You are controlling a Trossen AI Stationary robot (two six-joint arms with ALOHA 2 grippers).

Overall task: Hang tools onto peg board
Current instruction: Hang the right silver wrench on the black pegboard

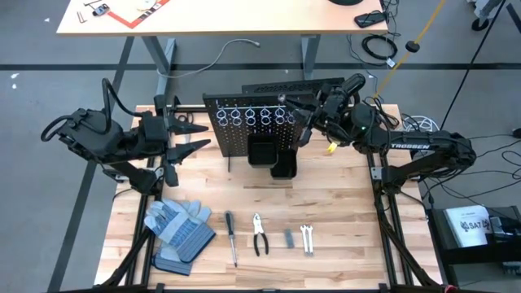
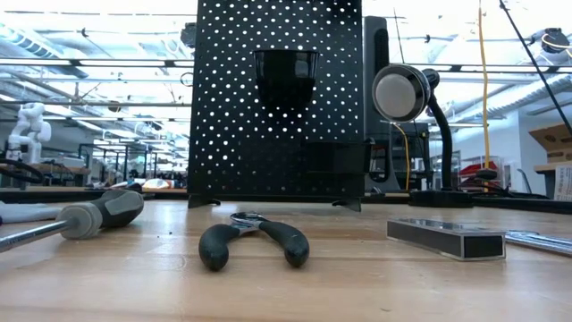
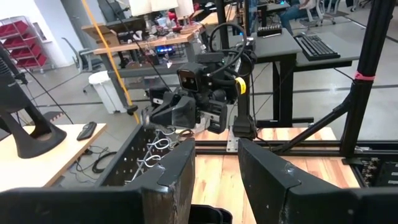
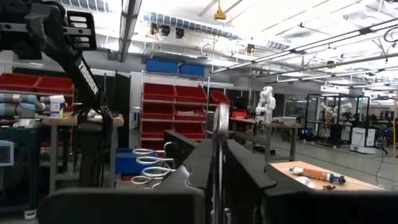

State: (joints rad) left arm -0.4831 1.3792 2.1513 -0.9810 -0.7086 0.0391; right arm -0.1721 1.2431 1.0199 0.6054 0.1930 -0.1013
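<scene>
The black peg board [image 1: 248, 126] stands upright at the table's far middle, with a row of silver rings [image 1: 252, 116] and black bins [image 1: 273, 156]. My right gripper [image 1: 299, 114] is at the board's right end near the rings, shut on a thin silver wrench [image 4: 219, 143]. My left gripper [image 1: 195, 137] is open and empty left of the board. On the near table lie a screwdriver [image 1: 231, 238], pliers [image 1: 259, 234], a short grey piece [image 1: 289, 238] and two silver wrenches [image 1: 307, 238]. My right gripper pinches the silver wrench [image 4: 218, 163] between its two fingers [image 4: 249, 171]. The wrench shows edge-on, sticks out past the fingertips and is lifted clear of the table. Which part of the wrench the fingers are on is hidden by the fingers themselves.
Grey-and-blue work gloves [image 1: 179, 232] lie at the near left. A desk lamp [image 2: 407, 94] stands behind the board on the right. Bare wood lies between the board and the row of tools.
</scene>
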